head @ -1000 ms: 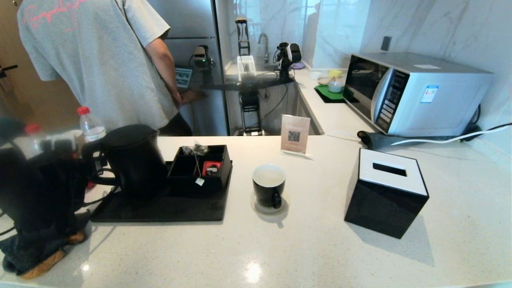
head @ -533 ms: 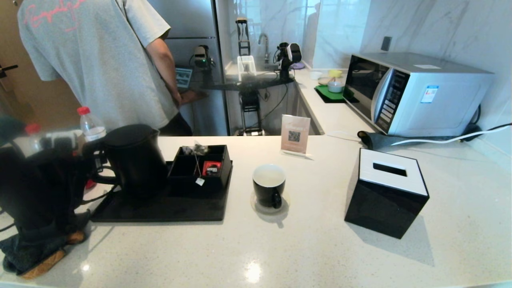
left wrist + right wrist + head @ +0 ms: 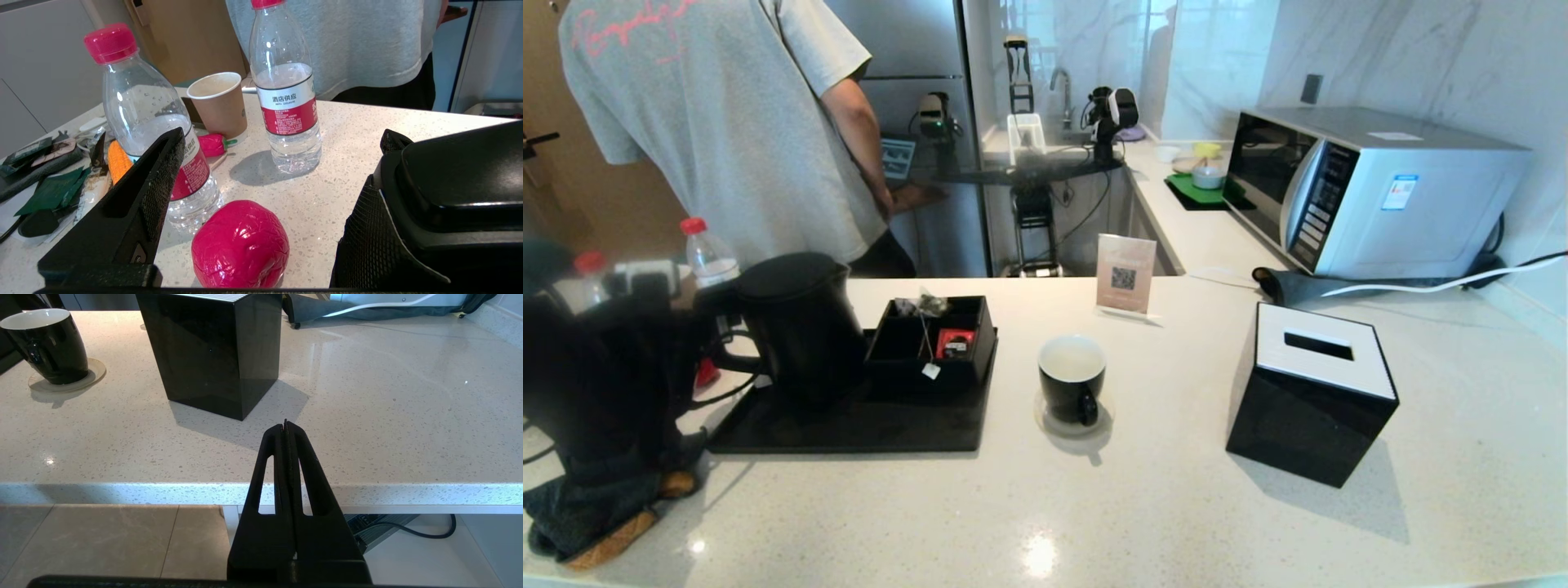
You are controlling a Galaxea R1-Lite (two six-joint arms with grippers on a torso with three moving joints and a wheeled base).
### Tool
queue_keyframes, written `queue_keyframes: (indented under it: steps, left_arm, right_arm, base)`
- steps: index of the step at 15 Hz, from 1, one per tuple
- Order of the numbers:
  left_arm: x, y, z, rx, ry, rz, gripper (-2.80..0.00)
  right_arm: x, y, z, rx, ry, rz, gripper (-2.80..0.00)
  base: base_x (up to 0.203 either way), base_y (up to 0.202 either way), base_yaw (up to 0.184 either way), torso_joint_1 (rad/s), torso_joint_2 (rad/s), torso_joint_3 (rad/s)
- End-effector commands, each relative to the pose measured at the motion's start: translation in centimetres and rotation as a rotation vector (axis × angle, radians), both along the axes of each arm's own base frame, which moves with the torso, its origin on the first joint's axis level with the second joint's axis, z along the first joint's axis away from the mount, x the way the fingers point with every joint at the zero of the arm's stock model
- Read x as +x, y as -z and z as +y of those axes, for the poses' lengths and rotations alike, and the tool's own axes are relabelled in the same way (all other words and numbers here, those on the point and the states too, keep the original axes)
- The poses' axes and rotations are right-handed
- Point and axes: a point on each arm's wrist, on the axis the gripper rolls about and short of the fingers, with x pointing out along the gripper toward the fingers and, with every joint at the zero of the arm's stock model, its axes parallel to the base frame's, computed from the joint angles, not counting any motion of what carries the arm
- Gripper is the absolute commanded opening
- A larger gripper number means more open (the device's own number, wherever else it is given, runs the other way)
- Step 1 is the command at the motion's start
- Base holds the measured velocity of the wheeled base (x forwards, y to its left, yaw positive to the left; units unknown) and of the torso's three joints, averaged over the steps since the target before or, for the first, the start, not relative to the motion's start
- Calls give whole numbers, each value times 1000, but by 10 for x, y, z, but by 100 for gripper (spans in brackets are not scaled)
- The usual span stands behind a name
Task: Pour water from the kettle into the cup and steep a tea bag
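Observation:
The matte black kettle (image 3: 796, 327) stands on a black tray (image 3: 849, 429) at the left. My left gripper (image 3: 282, 139) is open beside its handle side, one finger (image 3: 367, 232) close against the kettle (image 3: 461, 183), nothing between the jaws. The black cup (image 3: 1072, 380) sits on a coaster mid-counter and is empty. In the black organiser box (image 3: 931, 339) lies the tea bag (image 3: 929, 305), its string and tag (image 3: 930, 371) hanging over the front. My right gripper (image 3: 286, 424) is shut and empty at the counter's front edge, out of the head view.
A black tissue box (image 3: 1311, 392) stands right of the cup, a microwave (image 3: 1372, 188) behind it. Two red-capped bottles (image 3: 286, 90), a paper cup (image 3: 220, 104) and a red foil ball (image 3: 240, 244) crowd the far left. A person (image 3: 719, 122) stands behind the counter.
My left arm has drifted slightly left, away from the kettle. Kettle, cup and tea bag have stayed put.

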Motion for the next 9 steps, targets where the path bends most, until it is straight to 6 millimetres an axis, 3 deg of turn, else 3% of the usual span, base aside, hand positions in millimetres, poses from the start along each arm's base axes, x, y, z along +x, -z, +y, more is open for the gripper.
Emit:
queue_keyframes:
  steps: [1, 5, 6, 9]
  left_arm:
    - [0, -6, 0, 19, -3, -49, 0]
    - [1, -5, -3, 26, 6, -43, 0]
    - [1, -4, -3, 27, 6, -40, -280]
    - [2, -4, -5, 27, 13, -41, -280]
  right_arm:
    - [0, 0, 0, 1, -1, 1, -280]
    - [0, 0, 0, 0, -1, 1, -280]
    - [0, 0, 0, 1, -1, 1, -280]
    - [0, 0, 0, 0, -1, 1, -280]
  base:
    - [0, 0, 0, 0, 0, 0]
    - [0, 0, 0, 0, 0, 0]
    - [0, 0, 0, 0, 0, 0]
    - [0, 0, 0, 0, 0, 0]
